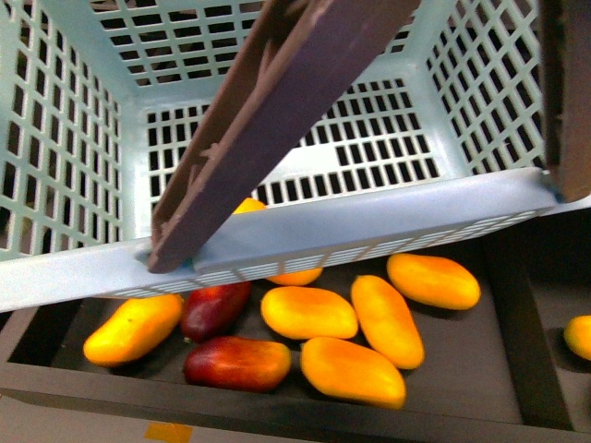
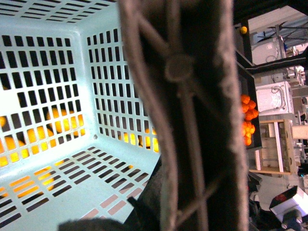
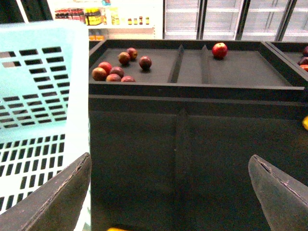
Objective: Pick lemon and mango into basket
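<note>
- The mint-green basket (image 1: 369,226) fills the upper part of the front view, tilted. One brown handle (image 1: 268,111) crosses it on a diagonal.
- Orange-yellow mangoes lie on the dark counter (image 1: 462,369) below the basket's near rim. The mango (image 1: 309,312) at the middle lies among them, and two dark red mangoes (image 1: 237,363) lie to its left.
- A yellow fruit (image 1: 580,337) sits in the next compartment to the right. The frame edge cuts it off, so too little shows to name it.
- The right pincer (image 3: 169,159) stands wide, with nothing between its dark fingers (image 3: 57,202). In its wrist view it is beside the basket's slotted wall, facing the counter's dark front.
- No mango lies between the right pincer's fingers. Only slivers of yellow show at the edges of that view.
- Red fruits (image 3: 115,72) and a red apple (image 3: 219,49) rest in compartments farther along the counter.
- In the left wrist view, the brown handle sits close to the lens with the basket's inside behind it. Whether the left pincer is wide or closed cannot be told.
</note>
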You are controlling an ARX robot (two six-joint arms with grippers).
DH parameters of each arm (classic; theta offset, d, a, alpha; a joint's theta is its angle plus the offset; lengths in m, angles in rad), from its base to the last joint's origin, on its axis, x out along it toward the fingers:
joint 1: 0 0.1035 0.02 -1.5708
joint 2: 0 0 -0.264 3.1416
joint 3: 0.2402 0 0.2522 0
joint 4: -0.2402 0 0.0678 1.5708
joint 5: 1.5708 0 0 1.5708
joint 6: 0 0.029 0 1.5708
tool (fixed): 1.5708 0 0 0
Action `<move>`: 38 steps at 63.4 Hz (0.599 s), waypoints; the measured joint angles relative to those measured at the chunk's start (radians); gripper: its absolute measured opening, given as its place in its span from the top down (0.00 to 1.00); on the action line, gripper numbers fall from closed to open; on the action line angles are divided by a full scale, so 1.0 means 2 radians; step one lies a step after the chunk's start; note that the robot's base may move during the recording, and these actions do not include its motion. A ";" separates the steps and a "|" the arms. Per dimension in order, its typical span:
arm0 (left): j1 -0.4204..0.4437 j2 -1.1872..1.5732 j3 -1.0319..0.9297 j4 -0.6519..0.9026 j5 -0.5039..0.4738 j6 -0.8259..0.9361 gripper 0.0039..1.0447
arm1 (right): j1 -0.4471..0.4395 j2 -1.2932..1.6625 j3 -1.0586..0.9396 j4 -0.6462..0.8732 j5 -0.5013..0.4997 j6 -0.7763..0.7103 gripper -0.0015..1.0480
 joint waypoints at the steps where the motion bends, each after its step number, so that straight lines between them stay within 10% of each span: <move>1: 0.000 0.000 0.000 0.000 0.000 -0.001 0.96 | 0.000 -0.001 0.000 0.000 0.000 0.000 0.08; 38: 0.004 -0.001 0.000 0.000 -0.002 0.002 0.96 | 0.000 -0.001 -0.001 0.000 -0.002 0.000 0.08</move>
